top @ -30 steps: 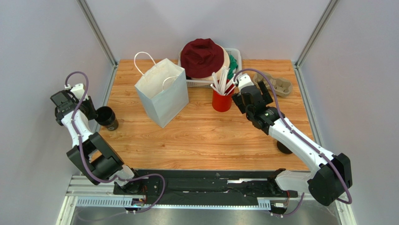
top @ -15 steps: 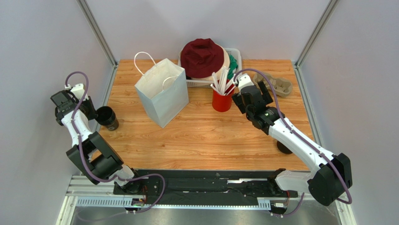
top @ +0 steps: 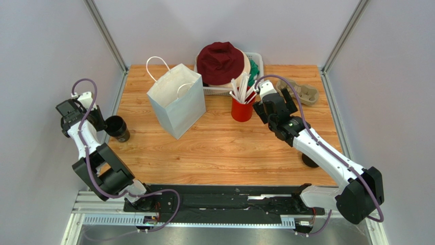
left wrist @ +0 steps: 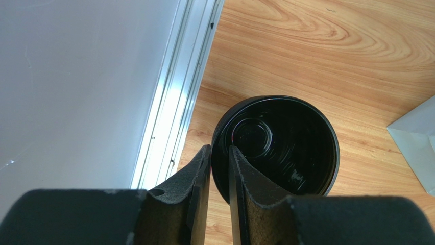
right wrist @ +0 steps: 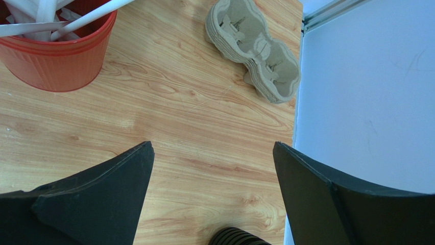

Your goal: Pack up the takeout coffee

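Three pale grey walls (top: 46, 51) with aluminium posts (top: 104, 33) at the corners close in a light wooden worktop (top: 230, 153).

A white paper bag (top: 178, 104) stands upright left of the middle. Its mouth is open and one handle is folded into it, and only its white inner walls show. At the back edge a white basket (top: 257, 60) holds a dark red hat (top: 219, 62) that covers most of what lies under it. Just in front of the basket, a red cup (top: 242, 111) is full of white straws (top: 239, 89). A stack of brown pulp cup carriers (top: 302, 93) lies near the back right corner.

The takeout coffee cup (top: 118, 128) is at the far left edge of the worktop, beside the metal rail. It is dark, has no lid on, and looks glossy black inside. The left gripper (left wrist: 218, 153) straddles its wall, with one finger inside the rim and one outside. Whether the cup rests on the wood or is lifted cannot be told.

The right gripper (right wrist: 213, 148) is spread wide over bare wood between the red cup and the carriers and holds nothing. A black ribbed round item (right wrist: 237, 237) sits near the right edge, partly hidden by that arm.
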Action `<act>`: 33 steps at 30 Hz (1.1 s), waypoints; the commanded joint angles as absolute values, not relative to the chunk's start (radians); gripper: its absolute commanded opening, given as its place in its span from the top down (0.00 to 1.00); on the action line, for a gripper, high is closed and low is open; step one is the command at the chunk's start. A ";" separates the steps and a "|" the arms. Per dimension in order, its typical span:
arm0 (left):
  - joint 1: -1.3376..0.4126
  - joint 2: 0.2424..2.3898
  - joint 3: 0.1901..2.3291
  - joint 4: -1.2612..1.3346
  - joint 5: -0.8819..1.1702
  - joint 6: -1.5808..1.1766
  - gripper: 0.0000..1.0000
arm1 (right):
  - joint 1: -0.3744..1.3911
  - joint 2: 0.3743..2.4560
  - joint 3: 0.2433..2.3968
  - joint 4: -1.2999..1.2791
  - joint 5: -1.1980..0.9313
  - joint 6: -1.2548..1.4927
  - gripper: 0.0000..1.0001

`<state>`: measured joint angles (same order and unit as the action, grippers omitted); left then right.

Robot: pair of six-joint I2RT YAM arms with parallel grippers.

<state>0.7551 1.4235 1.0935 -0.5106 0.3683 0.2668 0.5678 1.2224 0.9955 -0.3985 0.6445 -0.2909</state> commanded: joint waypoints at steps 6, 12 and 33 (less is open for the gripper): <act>0.767 1.430 1.089 -0.494 0.405 0.261 0.78 | 0.565 1.219 0.992 -0.354 0.641 -0.299 0.07; 0.767 1.430 1.094 -0.495 0.405 0.258 0.81 | 0.565 1.218 0.994 -0.354 0.638 -0.299 0.07; 0.769 1.388 1.134 -0.541 0.423 0.235 0.91 | 0.565 1.218 0.994 -0.354 0.637 -0.301 0.07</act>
<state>0.7555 1.4250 1.0916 -0.5186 0.3916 0.2546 0.5678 1.2228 0.9955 -0.3985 0.6376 -0.2928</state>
